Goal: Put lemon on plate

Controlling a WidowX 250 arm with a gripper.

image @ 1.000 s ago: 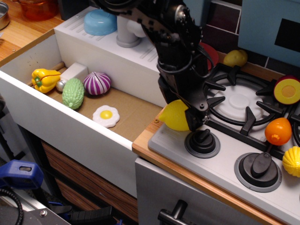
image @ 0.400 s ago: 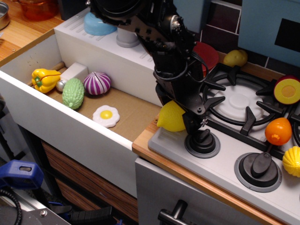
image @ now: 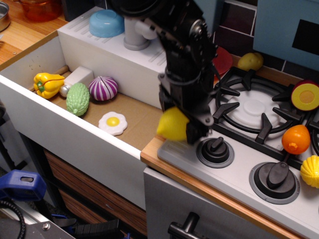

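While the gripper (image: pixel 185 125) is clamped on the lemon (image: pixel 172 124), that fruit hangs off the surface just left of the nearest stove knob (image: pixel 215 149), over the worktop (image: pixel 164 164) edge beside the sink. The plate (image: pixel 223 59) sits well beyond the knob, behind the burner grate (image: pixel 256 109), mostly hidden by the black arm (image: pixel 184 55).
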